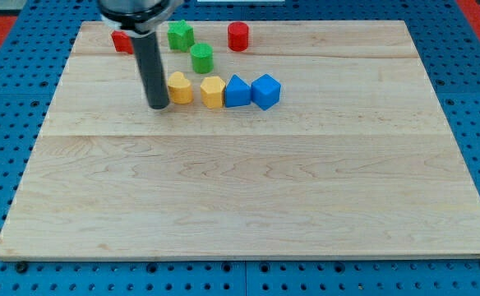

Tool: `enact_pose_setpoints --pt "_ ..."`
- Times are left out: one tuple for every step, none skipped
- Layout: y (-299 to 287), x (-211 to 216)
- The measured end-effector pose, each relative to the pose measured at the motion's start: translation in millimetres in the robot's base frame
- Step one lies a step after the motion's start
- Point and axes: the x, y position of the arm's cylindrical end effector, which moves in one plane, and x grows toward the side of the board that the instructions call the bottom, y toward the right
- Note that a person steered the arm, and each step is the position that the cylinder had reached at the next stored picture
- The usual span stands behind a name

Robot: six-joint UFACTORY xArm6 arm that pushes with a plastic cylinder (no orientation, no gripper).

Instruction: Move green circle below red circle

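The green circle (pixel 201 58) is a short green cylinder near the view's top, left of centre. The red circle (pixel 237 36) stands up and to the right of it. My tip (pixel 158 106) rests on the board to the lower left of the green circle, just left of a yellow block (pixel 180 87) and close to touching it. The dark rod rises from the tip toward the view's top.
A green block (pixel 180 34) sits above the green circle. A red block (pixel 122 40) is partly hidden behind the rod. A yellow hexagon (pixel 213 92), a blue block (pixel 237 91) and a blue cube (pixel 265 91) form a row right of the tip.
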Motion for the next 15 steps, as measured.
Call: enact_pose_setpoints --pt "-44 -18" --pt "5 -22" --pt "53 -22" --pt "-9 -23" --pt "-57 -32" --pt "-65 -38" --pt "-62 -39" --pt "-58 -40" --pt "-58 -40" --pt "-58 -41" --pt "-58 -42" --pt "-58 -45" --pt "-53 -65" --pt "-16 -89" --pt "26 -110"
